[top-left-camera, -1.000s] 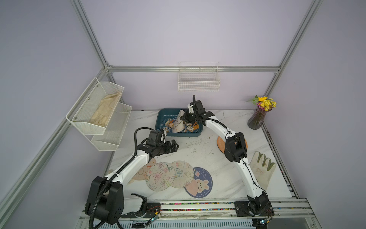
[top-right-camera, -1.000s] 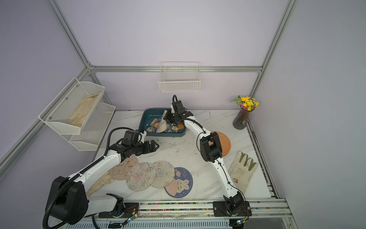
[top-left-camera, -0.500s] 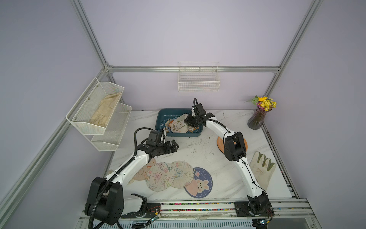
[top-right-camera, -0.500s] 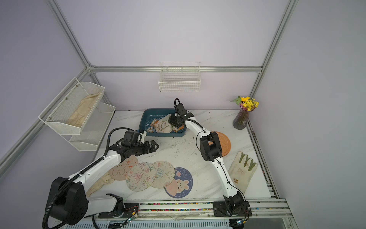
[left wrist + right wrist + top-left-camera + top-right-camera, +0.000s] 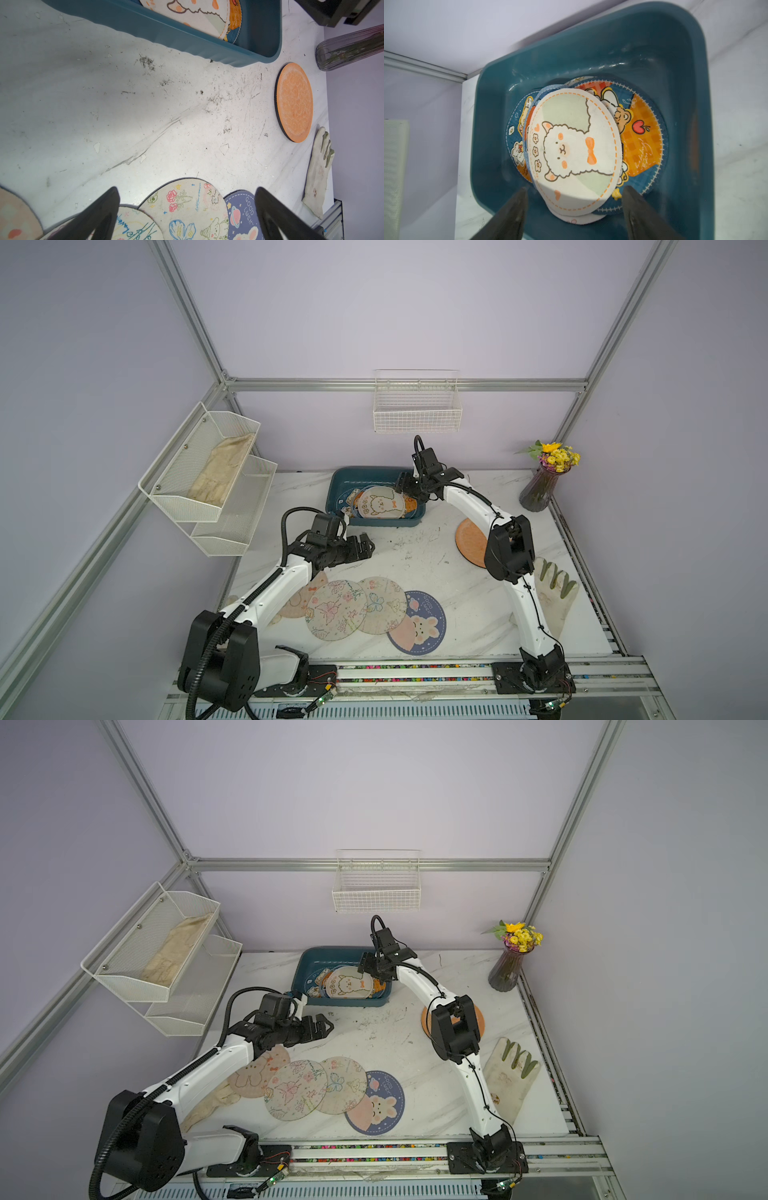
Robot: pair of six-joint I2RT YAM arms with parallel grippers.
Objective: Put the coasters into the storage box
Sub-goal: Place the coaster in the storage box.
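The teal storage box (image 5: pixel 365 470) (image 5: pixel 332 949) stands at the back of the table and holds several coasters. Topmost is an alpaca coaster (image 5: pixel 380 506) (image 5: pixel 571 145), lying on the pile and slightly bowed. My right gripper (image 5: pixel 406 490) (image 5: pixel 576 189) hovers over the box's right end, open, its fingers either side of the alpaca coaster's edge and clear of it. My left gripper (image 5: pixel 365 545) (image 5: pixel 187 189) hangs open and empty above bare table. A butterfly coaster (image 5: pixel 336 610), a flower coaster (image 5: pixel 187 207) and a navy bunny coaster (image 5: pixel 419 626) overlap in front. An orange coaster (image 5: pixel 295 101) lies right.
A pink bear coaster (image 5: pixel 257 1073) lies partly under my left arm. A cream glove (image 5: pixel 552 601) lies at the right edge, another (image 5: pixel 208 1106) under the left arm. A vase of flowers (image 5: pixel 540 489) stands back right. White baskets (image 5: pixel 208 464) (image 5: pixel 415 406) hang on the walls.
My right gripper has opened and let go of the alpaca coaster, which went from tilted upright to lying on the pile in the box. The left arm has not moved.
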